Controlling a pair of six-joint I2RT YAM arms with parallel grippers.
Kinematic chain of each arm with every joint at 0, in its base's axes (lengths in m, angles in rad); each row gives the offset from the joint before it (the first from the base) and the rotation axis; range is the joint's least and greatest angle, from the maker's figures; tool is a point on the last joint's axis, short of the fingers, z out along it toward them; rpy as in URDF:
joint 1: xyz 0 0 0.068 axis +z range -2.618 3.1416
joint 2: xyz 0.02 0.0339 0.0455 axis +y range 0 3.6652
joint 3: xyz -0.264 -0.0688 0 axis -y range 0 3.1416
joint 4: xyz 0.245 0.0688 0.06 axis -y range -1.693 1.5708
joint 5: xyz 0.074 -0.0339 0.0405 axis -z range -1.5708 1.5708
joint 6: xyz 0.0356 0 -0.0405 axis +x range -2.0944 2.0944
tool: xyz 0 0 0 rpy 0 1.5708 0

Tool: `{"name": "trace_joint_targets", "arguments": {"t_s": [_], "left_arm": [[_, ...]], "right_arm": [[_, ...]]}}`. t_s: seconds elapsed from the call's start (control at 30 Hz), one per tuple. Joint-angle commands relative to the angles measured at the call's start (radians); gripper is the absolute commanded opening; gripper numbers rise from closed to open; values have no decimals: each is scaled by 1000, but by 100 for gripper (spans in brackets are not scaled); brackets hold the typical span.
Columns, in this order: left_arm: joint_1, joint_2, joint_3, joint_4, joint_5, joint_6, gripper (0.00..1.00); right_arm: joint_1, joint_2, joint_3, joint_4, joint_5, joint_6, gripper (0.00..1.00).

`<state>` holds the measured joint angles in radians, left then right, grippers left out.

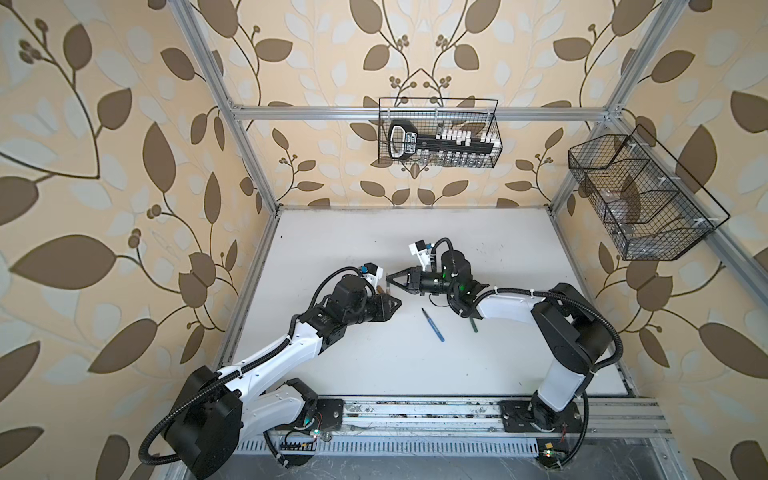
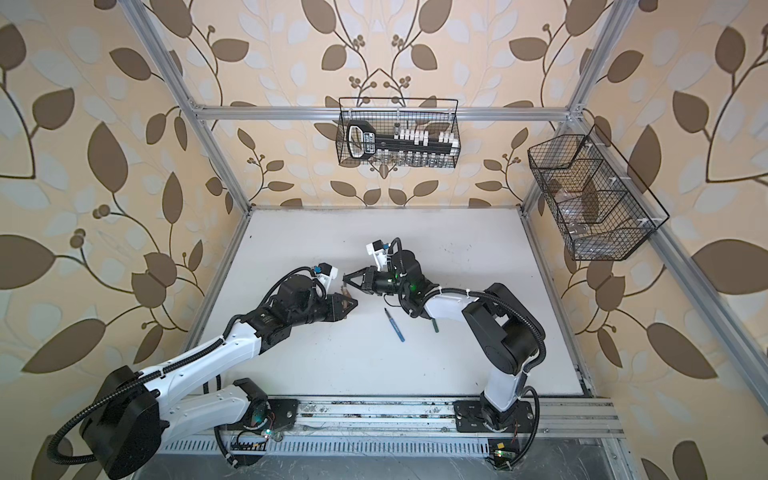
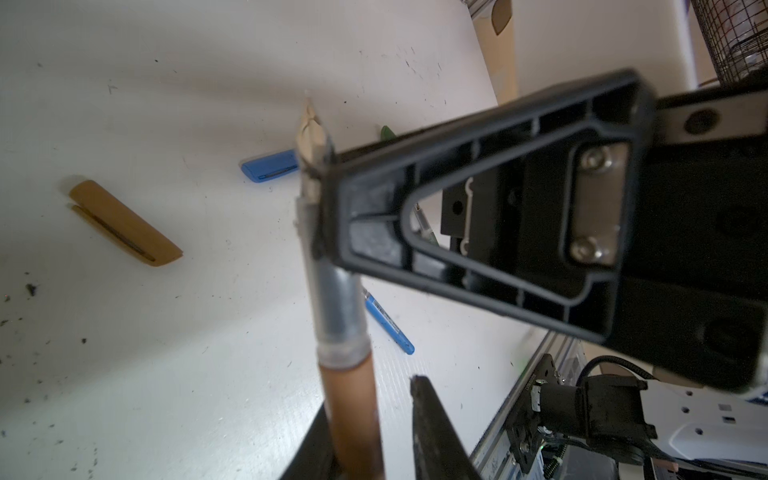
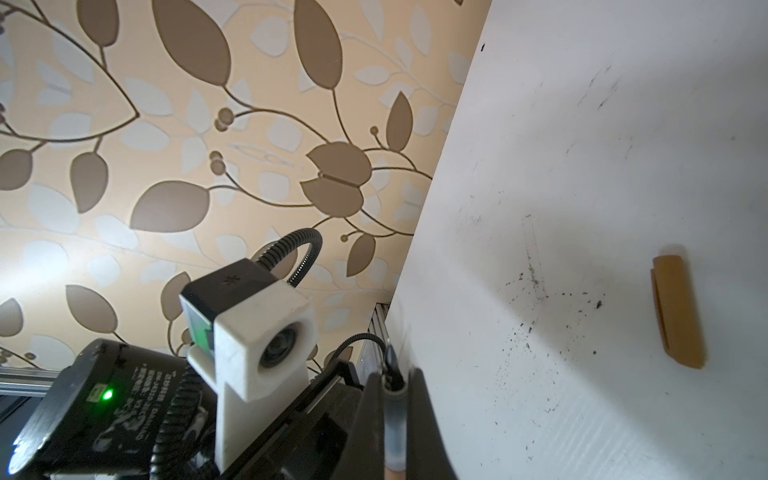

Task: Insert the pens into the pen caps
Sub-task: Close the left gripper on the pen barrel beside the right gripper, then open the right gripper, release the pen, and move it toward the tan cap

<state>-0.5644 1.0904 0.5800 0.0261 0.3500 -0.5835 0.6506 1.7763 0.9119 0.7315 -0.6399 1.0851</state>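
No pen seems capped yet. The right gripper point(image 4: 392, 386) is closed on the tip end of the tan-brown pen point(image 3: 338, 316). The left gripper point(image 3: 370, 399) stands slightly open around its barrel. The tan-brown cap point(image 3: 124, 222), blue cap point(image 3: 270, 165) and blue pen point(image 1: 433, 325) lie on the tabletop point(image 1: 374, 365), apart from both grippers.

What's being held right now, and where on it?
Tan-brown pen: right gripper pinches it just behind the tip; its barrel sits inside the left gripper, clamping unclear.
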Motion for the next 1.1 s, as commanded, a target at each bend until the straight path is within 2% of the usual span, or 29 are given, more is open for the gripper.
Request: {"name": "trace_joint_targets", "arguments": {"t_s": [0.0,0.17,0.3,0.33,0.4,0.43,0.57,0.67,0.8,0.97,1.07], "left_arm": [[-8,-42,36,7,-29,14,20],[-8,-59,37,-17,-67,17,13],[-9,-61,37,-26,-78,23,9],[-9,-60,40,-35,-78,29,9],[-8,-58,52,-82,-99,57,8],[-9,-58,55,-106,-113,67,8],[-8,-81,61,-188,-169,95,6],[-9,-126,67,-248,-213,102,6],[-8,-214,81,-318,-249,105,6],[-8,-317,109,-409,-286,104,6],[-9,-356,129,-459,-297,105,6]], "right_arm": [[8,16,-5,12,2,3,0],[8,13,-14,5,4,-6,0],[7,-13,-10,-58,23,-55,6],[7,-22,-4,-76,24,-73,10],[7,-56,12,-156,39,-133,26],[8,-76,20,-202,52,-169,29],[10,-174,129,-602,181,-428,43],[8,-184,243,-892,299,-609,43],[4,-109,376,-1111,391,-750,41],[14,84,530,-1211,358,-825,40],[54,214,660,-1289,392,-872,39]]}}
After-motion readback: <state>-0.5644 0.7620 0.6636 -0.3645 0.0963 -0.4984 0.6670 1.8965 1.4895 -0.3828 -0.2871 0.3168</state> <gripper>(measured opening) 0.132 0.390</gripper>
